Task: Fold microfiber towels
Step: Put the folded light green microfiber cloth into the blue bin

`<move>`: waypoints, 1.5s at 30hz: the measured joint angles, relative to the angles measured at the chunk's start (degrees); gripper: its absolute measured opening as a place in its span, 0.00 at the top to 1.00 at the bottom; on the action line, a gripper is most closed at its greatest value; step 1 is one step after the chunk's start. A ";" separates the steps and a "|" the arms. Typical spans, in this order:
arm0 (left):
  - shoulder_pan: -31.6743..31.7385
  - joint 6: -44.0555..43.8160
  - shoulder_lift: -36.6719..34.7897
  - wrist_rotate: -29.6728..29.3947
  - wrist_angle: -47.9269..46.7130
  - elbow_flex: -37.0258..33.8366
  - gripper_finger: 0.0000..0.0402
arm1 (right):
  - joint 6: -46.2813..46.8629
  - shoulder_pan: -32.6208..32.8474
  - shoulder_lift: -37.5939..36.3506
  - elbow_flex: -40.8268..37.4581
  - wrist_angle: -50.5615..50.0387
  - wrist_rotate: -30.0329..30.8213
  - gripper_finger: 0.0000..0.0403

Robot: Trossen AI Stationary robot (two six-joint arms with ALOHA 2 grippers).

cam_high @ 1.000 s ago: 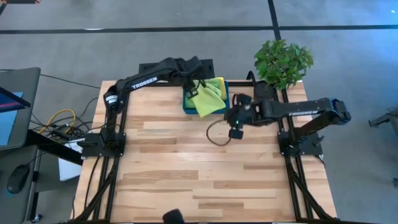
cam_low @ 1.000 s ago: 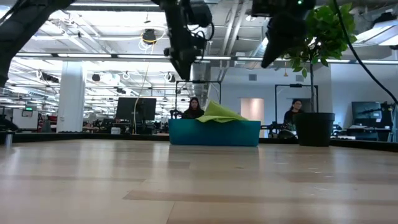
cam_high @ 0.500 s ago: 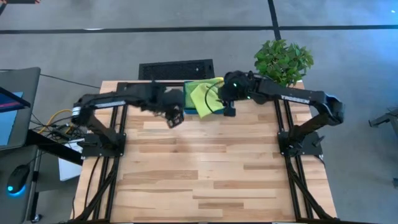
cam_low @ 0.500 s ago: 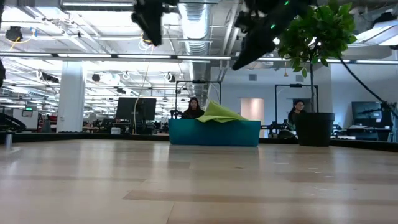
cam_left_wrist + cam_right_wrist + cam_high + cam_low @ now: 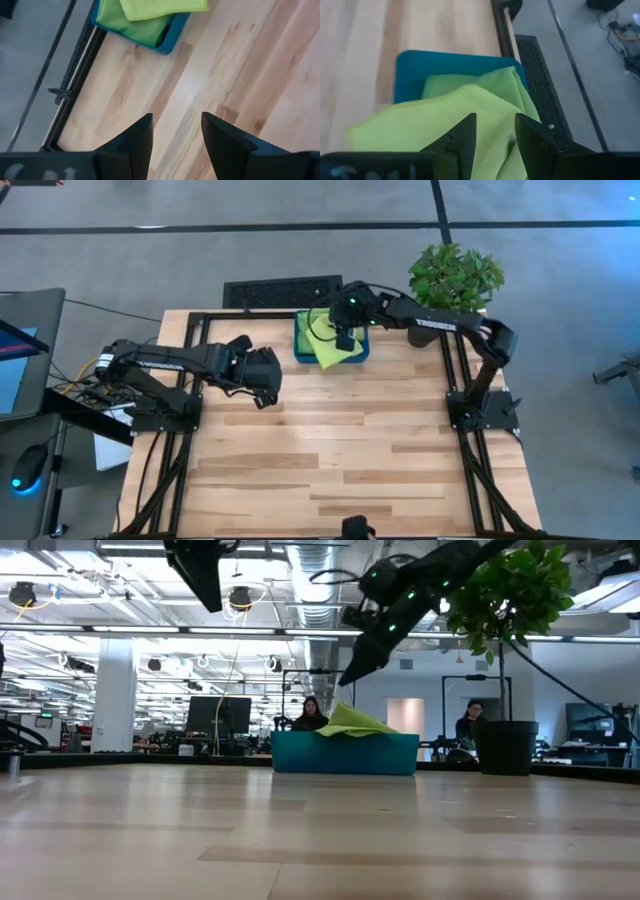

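The lime green towels [image 5: 328, 348] lay heaped in the teal bin [image 5: 299, 352] at the table's [image 5: 330, 460] far edge, one draped over its near rim. The right gripper [image 5: 344, 340] hovered just above them, fingers spread and empty. The left gripper [image 5: 268, 388] hung over bare wood to the bin's left, also spread, holding nothing.

Overhead, tabletop-level, two wrist views; shared bin [image 5: 300, 340].

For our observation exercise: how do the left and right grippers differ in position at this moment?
The right gripper hangs over the lime green towels in the teal bin; the left gripper hangs over bare table. The right is at the table's far edge, the left nearer the middle. Both are open and empty.
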 joint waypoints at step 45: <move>-0.37 0.78 0.04 0.04 -1.16 -1.68 0.60 | 1.60 -6.22 6.58 4.26 1.04 8.16 0.99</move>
